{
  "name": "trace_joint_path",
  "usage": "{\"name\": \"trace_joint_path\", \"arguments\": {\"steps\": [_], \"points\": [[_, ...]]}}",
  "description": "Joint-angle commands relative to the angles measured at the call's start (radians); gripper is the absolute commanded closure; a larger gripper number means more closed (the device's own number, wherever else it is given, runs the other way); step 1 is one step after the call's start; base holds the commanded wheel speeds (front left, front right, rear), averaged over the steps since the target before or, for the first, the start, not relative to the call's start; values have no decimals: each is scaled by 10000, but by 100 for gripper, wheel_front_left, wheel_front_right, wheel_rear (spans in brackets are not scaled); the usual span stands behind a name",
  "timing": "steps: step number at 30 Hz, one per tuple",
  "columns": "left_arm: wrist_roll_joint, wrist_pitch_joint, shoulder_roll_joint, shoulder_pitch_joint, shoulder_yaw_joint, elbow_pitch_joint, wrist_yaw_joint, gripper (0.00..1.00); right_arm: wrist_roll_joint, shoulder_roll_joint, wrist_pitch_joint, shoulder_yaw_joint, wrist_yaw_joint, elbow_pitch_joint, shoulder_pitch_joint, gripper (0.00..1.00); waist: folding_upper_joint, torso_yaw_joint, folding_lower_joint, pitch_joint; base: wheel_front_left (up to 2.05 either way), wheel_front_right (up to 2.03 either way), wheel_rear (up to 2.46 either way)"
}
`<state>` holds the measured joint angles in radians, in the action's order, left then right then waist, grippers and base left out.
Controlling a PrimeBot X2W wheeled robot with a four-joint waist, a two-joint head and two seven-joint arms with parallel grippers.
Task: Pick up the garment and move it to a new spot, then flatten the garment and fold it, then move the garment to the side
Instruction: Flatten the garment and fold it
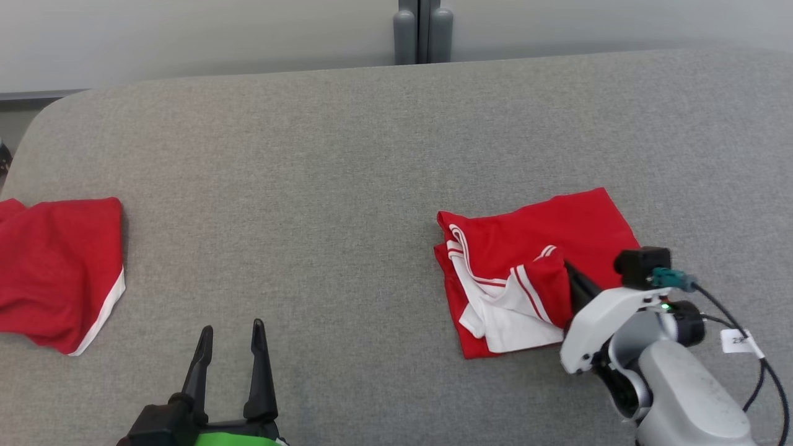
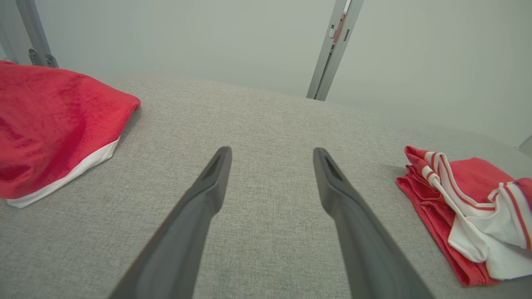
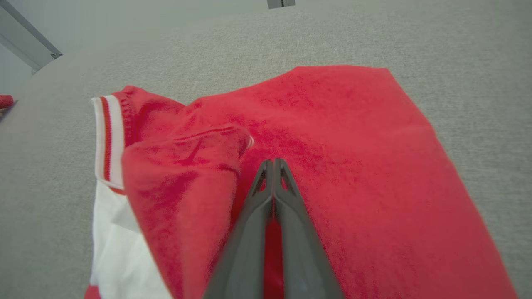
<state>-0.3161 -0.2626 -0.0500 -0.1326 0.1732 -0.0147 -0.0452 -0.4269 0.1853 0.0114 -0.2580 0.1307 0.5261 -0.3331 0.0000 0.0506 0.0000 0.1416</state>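
The garment [image 1: 545, 241] lies on the right of the table [image 1: 341, 186], seemingly still being folded. The right gripper [image 3: 273, 162] has its jaws pressed together on the top red layer; I cannot tell whether they pinch cloth. The left gripper [image 1: 232, 326] waits with jaws wide apart, empty.

- Light is bright, soft and even, with no glare on the table [image 1: 310, 155].
- In the head view the garment [image 1: 533, 260] throws a thin, soft shadow along its left edge. A cloth [image 1: 56, 272] far left of the garment shades the table along its right edge.
- In the left wrist view the table's far edge bows and the post [image 2: 332, 54] behind the garment leans. The left fingers [image 2: 212, 182] blur toward the bottom edge.
- In the right wrist view the garment is sharp at mid-frame and smeared at its lower corners. The table beyond the garment is hazy, and the right fingers [image 3: 286, 216] blur at their base.
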Motion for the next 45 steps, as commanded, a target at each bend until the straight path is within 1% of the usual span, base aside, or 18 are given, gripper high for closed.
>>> {"name": "trace_joint_path", "arguments": {"steps": [1, 3, 7, 11, 13, 15, 18, 22, 23, 24, 25, 26, 28, 33, 35, 38, 39, 45], "points": [[-43, -28, -12, 87, -34, -19, -14, 0, -425, -26, 3, -439, -1, -124, 89, 100, 0, 76, 0, -20, 0, 0, 0], [-32, -28, -12, 48, -33, -16, -28, 0, -883, 264, -66, -936, -9, -295, 241, 100, 0, 101, 0, -38, 0, 0, 0], [-20, -28, -12, 2, 7, 60, -121, 0, -1699, 514, -25, -2002, -3, -759, 492, 100, 0, 127, 0, -88, 0, 0, 0], [-96, -28, -12, -75, -98, 58, -174, 0, -2225, 885, 193, -2907, -6, -1145, 699, 100, 0, 27, 0, -193, 0, 0, 0], [-113, -28, -12, -164, -104, 67, -204, 0, -2338, 964, 236, -3285, -4, -1299, 743, 100, 0, -60, 0, -293, 0, 0, 0], [-84, -28, -12, -216, -108, 70, -240, 0, -2422, 1029, 71, -3481, -4, -1396, 742, 100, 0, -139, 0, -414, 0, 0, 0], [-29, -28, -12, -294, -221, 30, -201, 0, -2370, 1127, -335, -3476, -4, -1486, 775, 100, 0, -230, 0, -660, 0, 0, 0], [31, -28, -12, -527, -491, 3, -130, 0, -1874, 1241, -1218, -2895, -4, -1486, 941, 100, 0, -343, 0, -1055, 0, 0, 0], [36, -27, -13, -589, -575, -2, -119, 0, -1740, 1249, -1457, -2683, -4, -1496, 999, 82, 0, -368, 0, -1149, 0, 0, 0], [46, -28, -13, -670, -667, -4, -97, 0, -1598, 1209, -1820, -2405, -4, -1541, 1095, 53, 0, -402, 0, -1254, 0, 0, 0], [49, -28, -13, -740, -732, -24, -75, 0, -1491, 1181, -2045, -2205, -4, -1559, 1189, 31, 0, -428, 0, -1350, 0, 0, 0], [92, -28, -13, -837, -812, -47, -46, 0, -1292, 1211, -2249, -1953, -4, -1524, 1333, 0, 0, -458, 0, -1417, 0, 0, 0], [123, -28, -13, -995, -946, -113, 41, 0, -681, 1359, -2511, -1570, -6, -1497, 1478, 0, 0, -496, 0, -1528, 0, 0, 0], [258, -28, -13, -1389, -1239, -240, 293, 0, 424, 1235, -2766, -614, -6, -1437, 1944, 0, 0, -579, 0, -1766, 0, 0, 0], [248, -28, -13, -1435, -1266, -257, 383, 0, 819, 1049, -2779, -52, -6, -1770, 2149, 0, 0, -523, 0, -1831, 0, 0, 0], [190, -28, -13, -1501, -1334, -266, 484, 0, 1334, 700, -2759, 723, -6, -2337, 2765, 0, 0, -453, 0, -1904, 0, 0, 0], [187, -28, -13, -1523, -1374, -266, 530, 0, 1635, 510, -2762, 1129, -6, -2616, 3103, 0, 0, -437, 0, -1950, 0, 0, 0], [303, -28, -13, -1681, -1299, -256, 663, 0, 2263, -10, -2763, 1677, -6, -3147, 3776, 0, 0, -505, 0, -2002, 0, 0, 0]]}}
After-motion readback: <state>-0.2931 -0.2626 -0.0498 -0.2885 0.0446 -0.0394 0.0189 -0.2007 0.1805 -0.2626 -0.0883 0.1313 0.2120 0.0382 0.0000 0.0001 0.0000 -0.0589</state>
